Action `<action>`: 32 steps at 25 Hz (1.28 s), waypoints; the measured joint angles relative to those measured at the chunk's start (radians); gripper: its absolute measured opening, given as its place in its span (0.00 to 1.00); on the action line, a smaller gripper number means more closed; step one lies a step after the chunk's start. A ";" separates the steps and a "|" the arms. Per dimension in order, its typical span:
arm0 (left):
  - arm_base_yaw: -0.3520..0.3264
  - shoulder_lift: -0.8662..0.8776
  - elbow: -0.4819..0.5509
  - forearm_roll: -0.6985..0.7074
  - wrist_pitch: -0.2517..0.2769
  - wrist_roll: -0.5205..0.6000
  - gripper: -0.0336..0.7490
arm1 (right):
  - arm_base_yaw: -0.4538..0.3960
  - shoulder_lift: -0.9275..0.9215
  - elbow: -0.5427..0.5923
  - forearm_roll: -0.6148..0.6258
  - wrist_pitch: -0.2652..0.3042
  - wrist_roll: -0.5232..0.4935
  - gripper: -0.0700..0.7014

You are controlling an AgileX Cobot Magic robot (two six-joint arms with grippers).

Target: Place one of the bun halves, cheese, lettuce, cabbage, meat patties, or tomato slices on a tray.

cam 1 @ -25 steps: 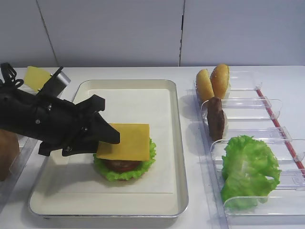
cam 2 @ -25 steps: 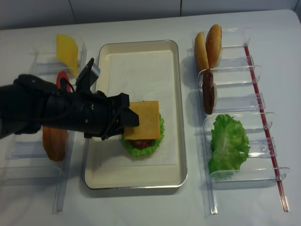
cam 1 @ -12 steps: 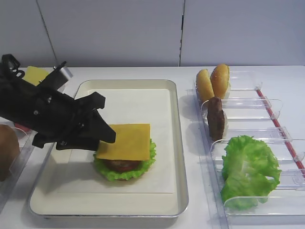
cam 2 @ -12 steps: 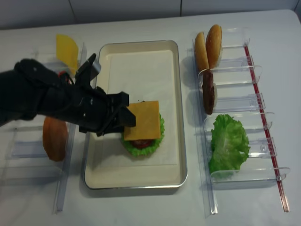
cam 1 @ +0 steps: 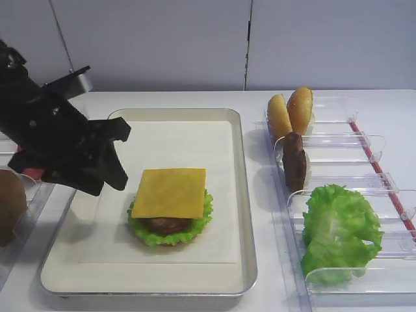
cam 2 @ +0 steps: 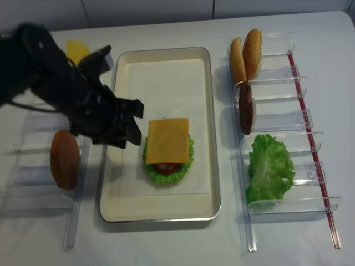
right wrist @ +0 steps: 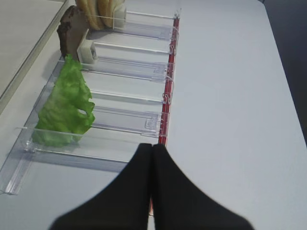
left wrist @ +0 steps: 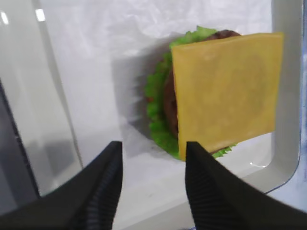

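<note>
The thin orange-yellow square cheese slice [cam 1: 169,193] lies flat atop frilly green lettuce [cam 1: 201,221] and a patty, centre-low in the cream metal tray [cam 1: 242,195]; placing looks done. Left hand [left wrist: 152,184] hangs part open and empty at centre-left; right hand [right wrist: 151,155] is closed

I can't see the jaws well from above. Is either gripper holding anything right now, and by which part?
Nothing is held. The left gripper is open and clear of the cheese, which lies on the stack; the right gripper is shut and empty.
</note>
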 joint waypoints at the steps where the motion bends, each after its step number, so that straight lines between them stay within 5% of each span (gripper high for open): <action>1: 0.000 0.000 -0.029 0.039 0.029 -0.024 0.42 | 0.000 0.000 0.000 0.000 0.000 0.000 0.22; 8: 0.000 0.000 -0.211 0.308 0.218 -0.135 0.42 | 0.000 0.000 0.000 0.000 0.000 0.000 0.22; 18: 0.000 -0.044 -0.276 0.486 0.240 -0.196 0.42 | 0.000 0.000 0.000 0.000 -0.002 0.000 0.22; 23: 0.000 -0.165 -0.201 0.488 0.241 -0.198 0.42 | 0.000 0.000 0.000 0.000 -0.002 0.000 0.22; 32: 0.000 -0.478 0.112 0.514 0.247 -0.202 0.37 | 0.000 0.000 0.000 0.000 -0.002 0.000 0.22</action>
